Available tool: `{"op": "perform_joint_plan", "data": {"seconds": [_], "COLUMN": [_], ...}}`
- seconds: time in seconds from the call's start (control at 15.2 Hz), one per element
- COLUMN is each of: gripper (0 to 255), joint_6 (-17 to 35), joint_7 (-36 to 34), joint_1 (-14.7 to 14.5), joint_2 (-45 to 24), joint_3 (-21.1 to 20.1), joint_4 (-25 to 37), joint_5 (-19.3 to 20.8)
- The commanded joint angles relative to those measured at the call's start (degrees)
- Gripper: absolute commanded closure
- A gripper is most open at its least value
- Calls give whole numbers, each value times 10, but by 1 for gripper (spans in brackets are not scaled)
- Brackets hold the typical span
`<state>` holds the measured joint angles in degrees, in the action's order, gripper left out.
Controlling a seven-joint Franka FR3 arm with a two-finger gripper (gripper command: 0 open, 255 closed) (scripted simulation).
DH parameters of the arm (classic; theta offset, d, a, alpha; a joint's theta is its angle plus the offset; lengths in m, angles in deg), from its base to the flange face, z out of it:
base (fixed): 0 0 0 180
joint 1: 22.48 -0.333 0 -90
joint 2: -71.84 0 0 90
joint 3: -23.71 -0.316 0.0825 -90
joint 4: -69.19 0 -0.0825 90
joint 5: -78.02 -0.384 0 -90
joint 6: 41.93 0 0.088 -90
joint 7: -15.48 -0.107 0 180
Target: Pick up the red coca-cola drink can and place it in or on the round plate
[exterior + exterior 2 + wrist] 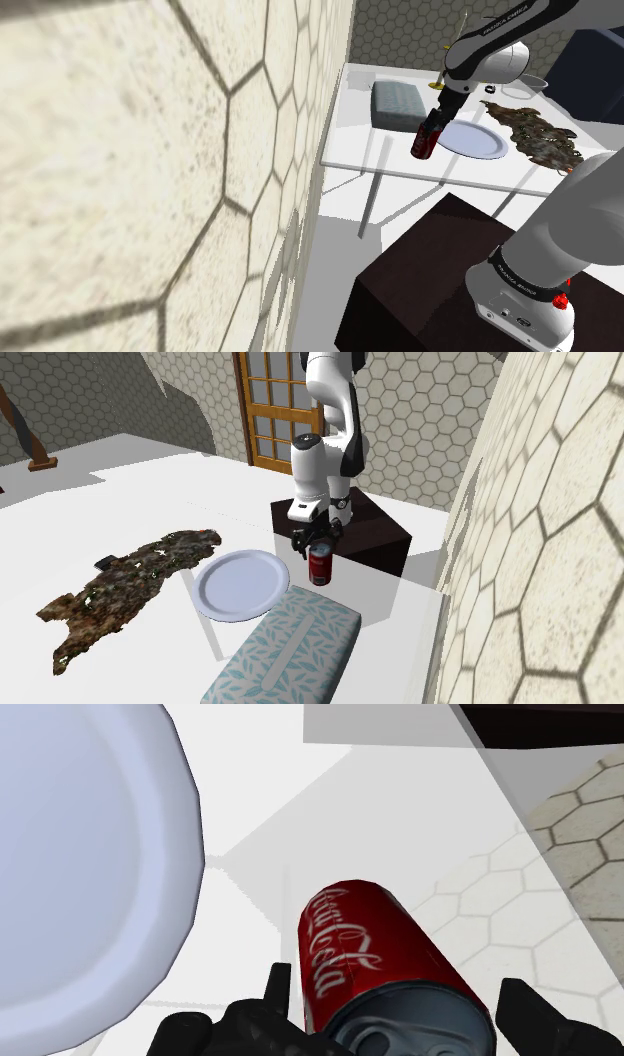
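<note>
Red can (320, 567) clasped in the hand (318, 548), just beside plate (238, 587).

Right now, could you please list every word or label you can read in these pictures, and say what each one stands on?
"Coca-Cola": white script along the side of the red can, read in the wrist view.
Dark lettering on the white arm, in the shoulder view: too small to read.

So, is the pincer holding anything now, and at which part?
Yes. The pincer holds the red can, clasped on two opposite sides near its top end.
</note>
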<state>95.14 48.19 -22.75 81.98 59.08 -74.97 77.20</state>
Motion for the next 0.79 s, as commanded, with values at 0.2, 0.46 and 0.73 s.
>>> {"op": "perform_joint_plan", "data": {"seconds": [0.2, 0.46, 0.73], "gripper": [255, 255, 255], "joint_6": [0, 0, 0], "joint_7": [0, 0, 0], "joint_1": [0, 0, 0], "joint_2": [0, 0, 1], "joint_3": [0, 0, 0], "joint_4": [0, 0, 0], "joint_5": [0, 0, 1]}}
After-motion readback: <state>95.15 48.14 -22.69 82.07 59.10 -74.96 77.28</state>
